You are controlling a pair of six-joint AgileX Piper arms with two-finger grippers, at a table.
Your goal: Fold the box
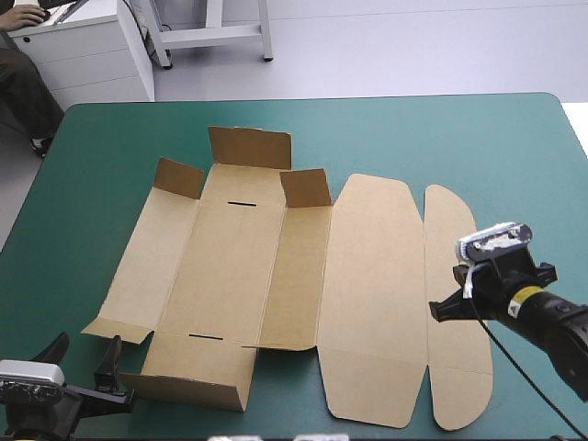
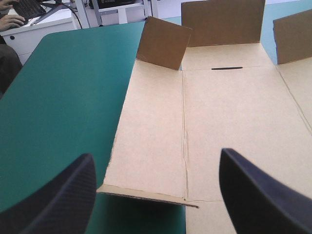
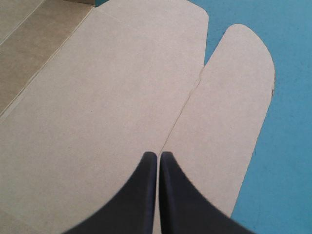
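The brown box [image 1: 239, 276] lies as a cut sheet across the middle of the table. Its far flaps stand up: a wide one [image 1: 249, 147] and two small ones [image 1: 177, 177] [image 1: 305, 187]. The near flap [image 1: 195, 372] is slightly lifted. The rounded lid panel [image 1: 371, 294] and narrow tuck flap [image 1: 457, 312] lie flat to the right. My left gripper [image 1: 84, 354] is open at the near left corner, just short of the box [image 2: 219, 122], with nothing between its fingers. My right gripper [image 1: 447, 306] is shut, its tip [image 3: 158, 155] over the crease between lid panel [image 3: 107, 97] and tuck flap [image 3: 229, 107].
Bare teal-green cover [image 1: 73, 230] runs along the left side, the far strip [image 1: 413, 133] and the right edge [image 1: 542, 211]. The box's near edge lies close to the table's front edge.
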